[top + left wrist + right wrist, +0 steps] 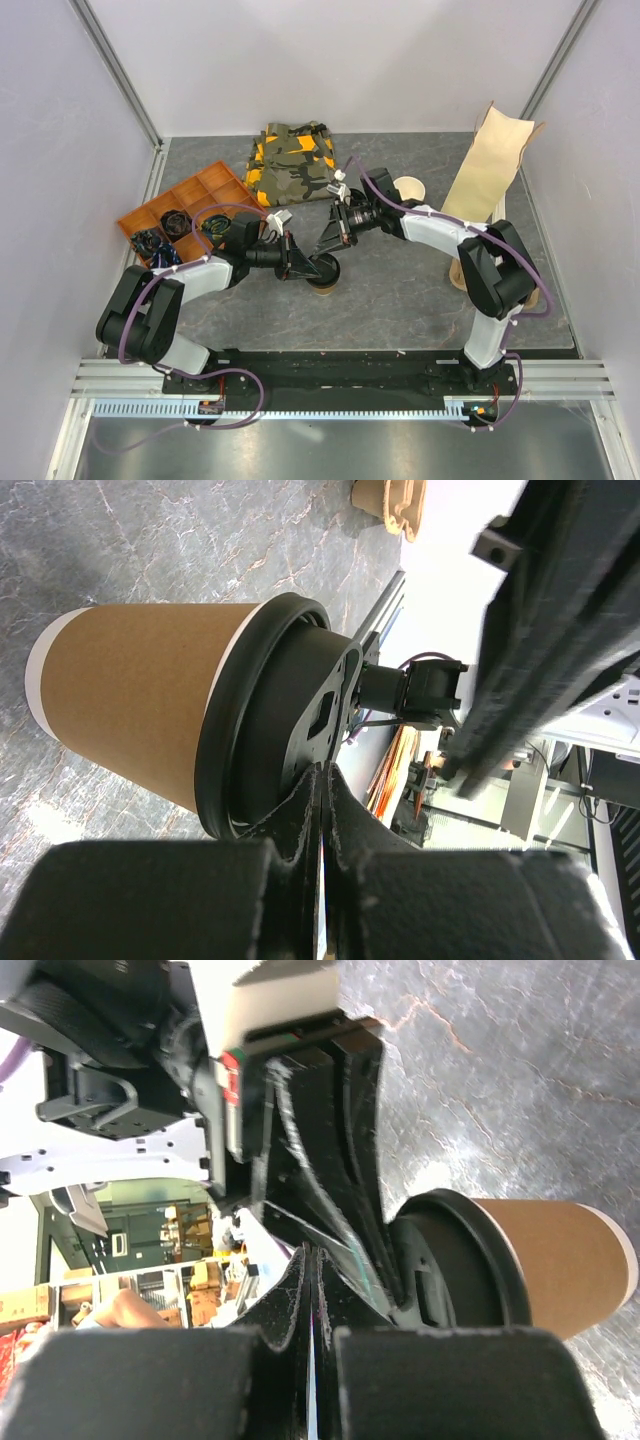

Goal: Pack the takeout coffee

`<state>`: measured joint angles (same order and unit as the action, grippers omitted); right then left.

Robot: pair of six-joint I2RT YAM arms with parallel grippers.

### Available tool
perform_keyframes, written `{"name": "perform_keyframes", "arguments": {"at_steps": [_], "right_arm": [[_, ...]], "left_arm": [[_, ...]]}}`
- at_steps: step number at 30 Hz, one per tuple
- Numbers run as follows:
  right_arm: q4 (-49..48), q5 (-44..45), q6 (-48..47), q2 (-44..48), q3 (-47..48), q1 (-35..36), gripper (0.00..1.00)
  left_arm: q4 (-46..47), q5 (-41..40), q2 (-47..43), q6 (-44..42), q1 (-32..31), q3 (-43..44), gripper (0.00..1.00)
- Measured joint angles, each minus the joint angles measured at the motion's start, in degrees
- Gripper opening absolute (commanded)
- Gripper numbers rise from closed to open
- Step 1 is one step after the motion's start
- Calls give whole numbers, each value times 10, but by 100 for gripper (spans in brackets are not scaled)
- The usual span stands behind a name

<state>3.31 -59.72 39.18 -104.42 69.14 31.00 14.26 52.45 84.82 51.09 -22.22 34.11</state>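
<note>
The takeout coffee (pixel 324 274) stands upright in the middle of the table, a brown paper cup (pixel 140 695) under a black lid (pixel 262 720). My left gripper (pixel 308 264) comes in from the left, shut with nothing between its fingers, and its tips (pixel 325 776) sit at the lid's top face. My right gripper (pixel 330 243) hangs just above and behind the lid, also shut and empty (pixel 313 1256). In the right wrist view the cup (pixel 555 1260) and lid (pixel 455 1260) lie right of the left arm's fingers (pixel 335 1130).
An orange compartment tray (pixel 205 187) with dark items sits at the back left. A camouflage cloth (pixel 291 160) lies behind it. A tall brown paper bag (pixel 490 160) stands at the back right, with a lidless paper cup (pixel 410 188) beside it.
</note>
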Motion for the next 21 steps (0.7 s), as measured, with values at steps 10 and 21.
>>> {"name": "perform_keyframes", "arguments": {"at_steps": [10, 21], "right_arm": [[-11, -34, -21, -55, -31, -5, 0], [25, -25, -42, -47, -21, -8, 0]], "left_arm": [[0, 0, 0, 0, 0, 0, 2], [0, 0, -1, -1, 0, 3, 3]]}}
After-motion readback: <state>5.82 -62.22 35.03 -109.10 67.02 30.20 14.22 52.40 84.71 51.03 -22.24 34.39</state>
